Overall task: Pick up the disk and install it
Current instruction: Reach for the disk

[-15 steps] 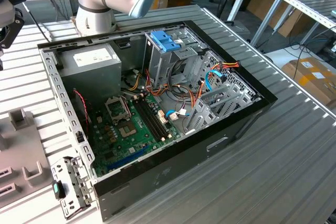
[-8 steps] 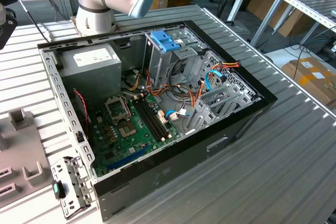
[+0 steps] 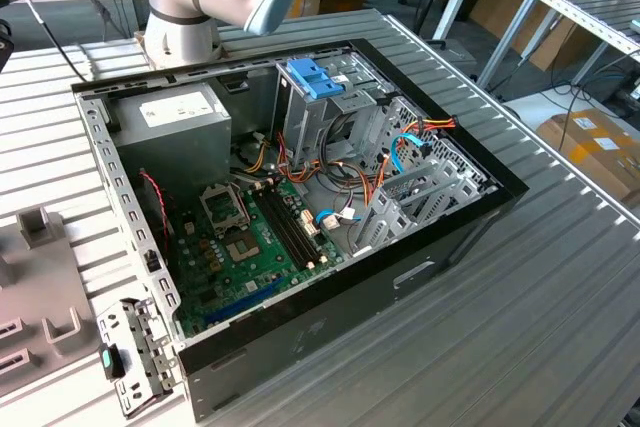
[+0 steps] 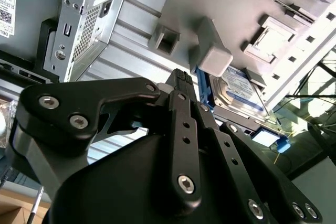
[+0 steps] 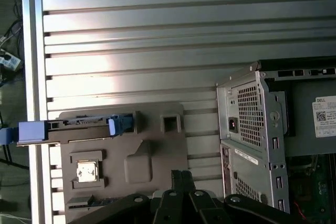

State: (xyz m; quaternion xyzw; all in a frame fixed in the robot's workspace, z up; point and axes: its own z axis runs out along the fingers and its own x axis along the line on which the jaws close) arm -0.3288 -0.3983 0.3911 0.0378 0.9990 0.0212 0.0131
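**Q.** How is the gripper shown?

**A.** In the first wrist view the gripper (image 5: 181,173) is seen with its fingers drawn close together. Nothing is held between them. It is held above the grey fixture plate (image 5: 157,153), which lies on the ribbed metal table (image 5: 157,51).

**Q.** Where is the disk found?

**A.** The disk (image 5: 79,125) is stood on edge in a slot of that plate, apart from the gripper. Its blue-and-white label and light-blue caddy rail are seen in the second wrist view, beside a raised grey block (image 4: 212,56).

**Q.** What is shown farther out?

**A.** The open computer case (image 3: 470,222) is laid on the table near the plate. Inside it, the grey drive cage is topped by a blue latch (image 3: 315,77), and the power-supply box (image 3: 175,127) is set in the corner by the arm's base (image 3: 180,32).
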